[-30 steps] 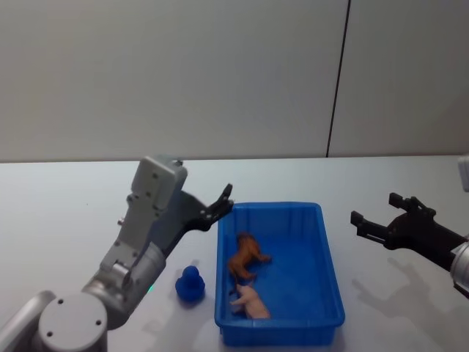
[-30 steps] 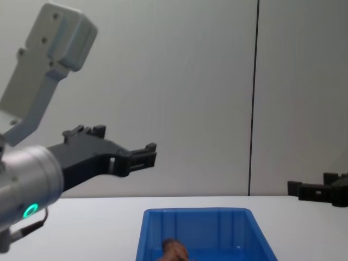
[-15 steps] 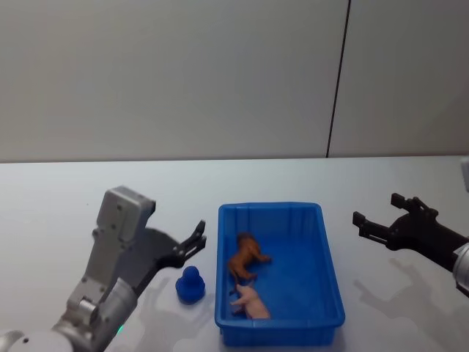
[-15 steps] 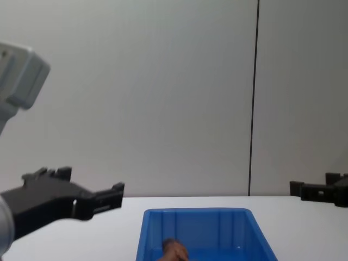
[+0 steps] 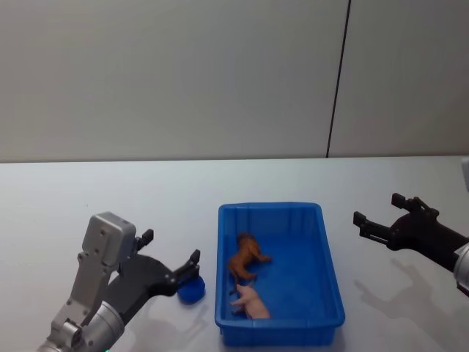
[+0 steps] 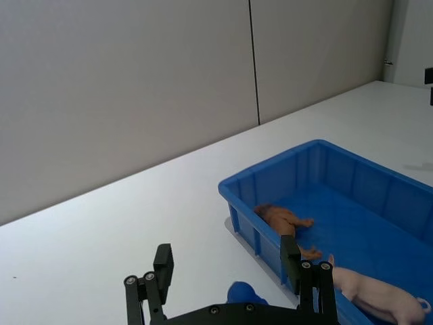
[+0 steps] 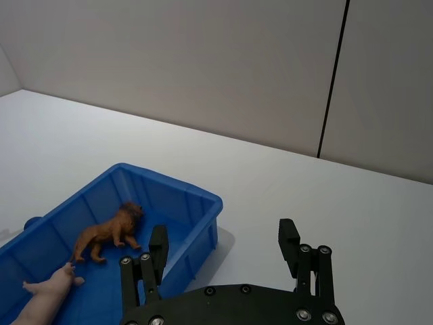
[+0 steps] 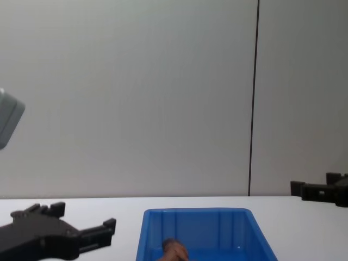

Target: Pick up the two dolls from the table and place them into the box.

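The blue box (image 5: 333, 293) sits mid-table with both dolls lying inside: the reddish-brown one (image 5: 247, 257) toward the middle and the pale pink one (image 5: 250, 301) nearer the front wall. My left gripper (image 5: 170, 248) hangs open and empty low over the table, left of the box. From its wrist camera the left gripper (image 6: 226, 261) faces the box rim (image 6: 270, 164), the brown doll (image 6: 284, 220) and the pink doll (image 6: 372, 294). Off to the right of the box, my right gripper (image 5: 376, 208) is open and empty; it looks at the brown doll (image 7: 108, 233).
A small dark-blue figure (image 5: 192, 291) stands on the white table just left of the box, right by my left gripper's fingertip. A grey wall with a dark vertical seam (image 5: 337, 81) runs behind the table. The chest view catches the box's far wall (image 8: 196, 211).
My left arm has dropped and drawn back from beside the box's left rim to low over the near-left table. The right arm and both dolls have stayed put.
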`<state>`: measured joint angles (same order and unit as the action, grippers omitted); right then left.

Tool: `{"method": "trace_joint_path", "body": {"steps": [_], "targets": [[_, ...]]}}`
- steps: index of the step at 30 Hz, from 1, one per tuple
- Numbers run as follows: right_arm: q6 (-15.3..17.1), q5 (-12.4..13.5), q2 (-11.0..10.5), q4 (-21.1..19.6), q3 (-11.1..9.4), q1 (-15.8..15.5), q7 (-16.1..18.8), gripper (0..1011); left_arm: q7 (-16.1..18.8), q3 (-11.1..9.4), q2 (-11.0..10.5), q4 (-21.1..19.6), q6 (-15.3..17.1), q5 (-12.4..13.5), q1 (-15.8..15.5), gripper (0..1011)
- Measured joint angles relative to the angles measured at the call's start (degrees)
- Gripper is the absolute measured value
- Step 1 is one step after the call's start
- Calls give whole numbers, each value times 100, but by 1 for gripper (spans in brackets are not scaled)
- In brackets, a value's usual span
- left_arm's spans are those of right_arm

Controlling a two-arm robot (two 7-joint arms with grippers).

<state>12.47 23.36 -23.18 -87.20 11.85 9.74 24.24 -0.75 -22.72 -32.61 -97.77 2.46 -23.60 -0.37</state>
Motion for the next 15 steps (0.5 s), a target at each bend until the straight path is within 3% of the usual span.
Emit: {"method": "trace_joint_path", "body": {"steps": [15], "targets": [[1, 0, -5, 0, -1, -3, -1, 1001, -856, 47, 130, 742, -126, -71, -238, 1001]]}}
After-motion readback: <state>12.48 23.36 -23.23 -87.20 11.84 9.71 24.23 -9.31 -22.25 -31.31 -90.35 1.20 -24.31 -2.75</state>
